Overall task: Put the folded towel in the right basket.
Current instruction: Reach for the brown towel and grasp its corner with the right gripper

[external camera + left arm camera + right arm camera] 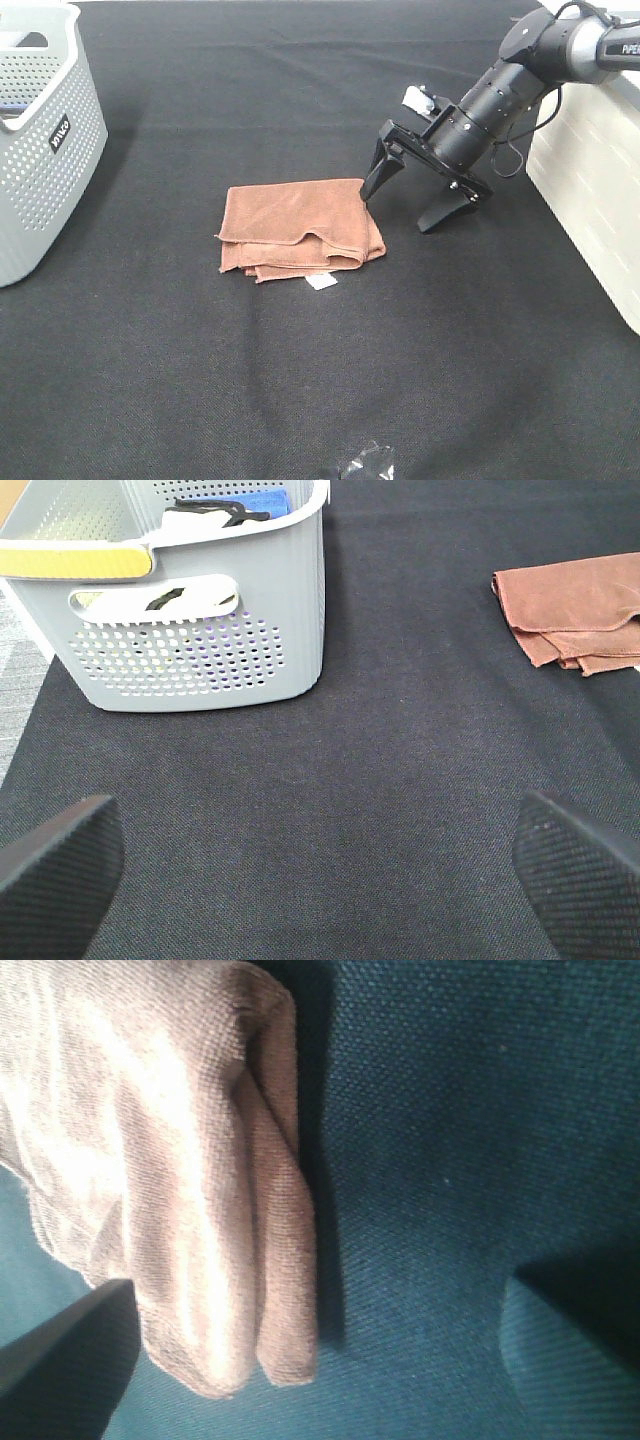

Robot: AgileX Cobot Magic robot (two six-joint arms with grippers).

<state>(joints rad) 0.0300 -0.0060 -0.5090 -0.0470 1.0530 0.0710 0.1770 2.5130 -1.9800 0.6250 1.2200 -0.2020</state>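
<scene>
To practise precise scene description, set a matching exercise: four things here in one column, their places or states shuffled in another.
1 folded towel
2 grey basket
3 white basket
4 right gripper

A open, at the towel's edge
B far left, high view
C middle of the black cloth
D far right, high view

Pairs: 1-C, 2-B, 3-D, 4-A

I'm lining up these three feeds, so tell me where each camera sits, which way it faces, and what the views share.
Exterior high: mounted high, looking down on black cloth; right arm, open right gripper at folded towel, grey basket left, white basket right.
Left wrist: low, facing grey basket; open left gripper's fingertips show.
Right wrist: close over folded towel's edge; right gripper's fingertips show.
Shared: all show the folded towel.
</scene>
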